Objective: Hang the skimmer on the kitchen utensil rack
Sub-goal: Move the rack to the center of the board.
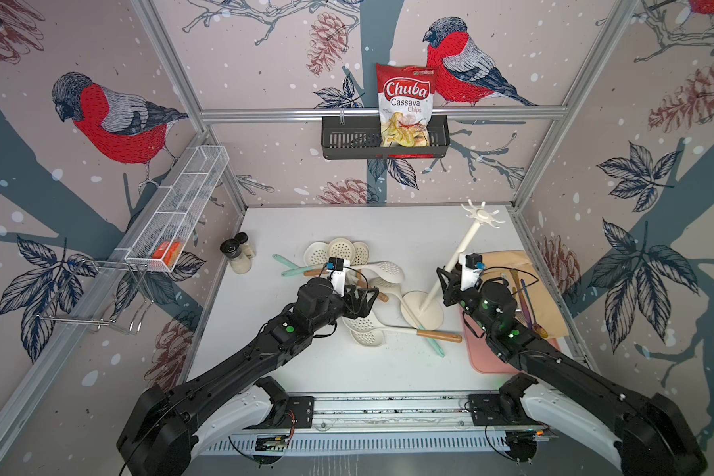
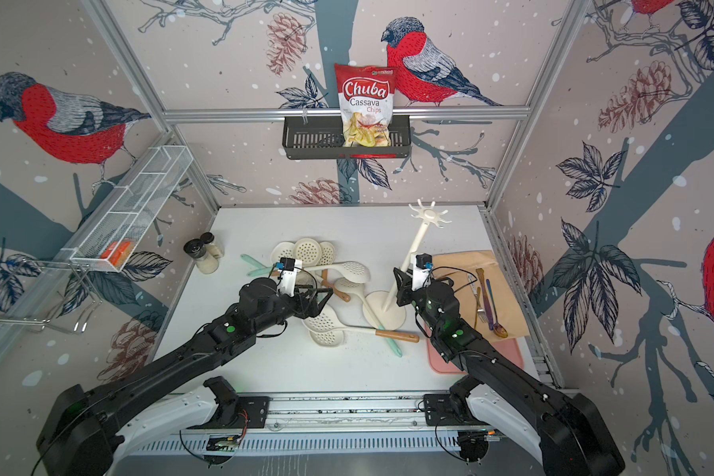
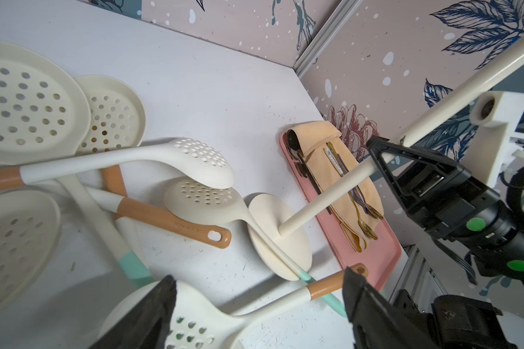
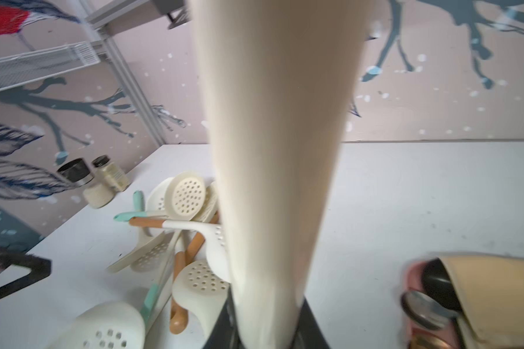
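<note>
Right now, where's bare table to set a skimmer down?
Free: the front strip of table between the skimmer pile and the rail, and the back strip by the wall. Crowded: the middle around the kitchen utensil rack, and the pink tray side.

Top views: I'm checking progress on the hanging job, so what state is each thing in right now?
kitchen utensil rack: tilted in the right gripper's hold, hooks bare.
right gripper: shut on the rack's pole.
left gripper: open, holding nothing, above the skimmers.
skimmers: heaped on the table, none hung.
chips bag: upright in the black basket.
jars: upright, capped.
</note>
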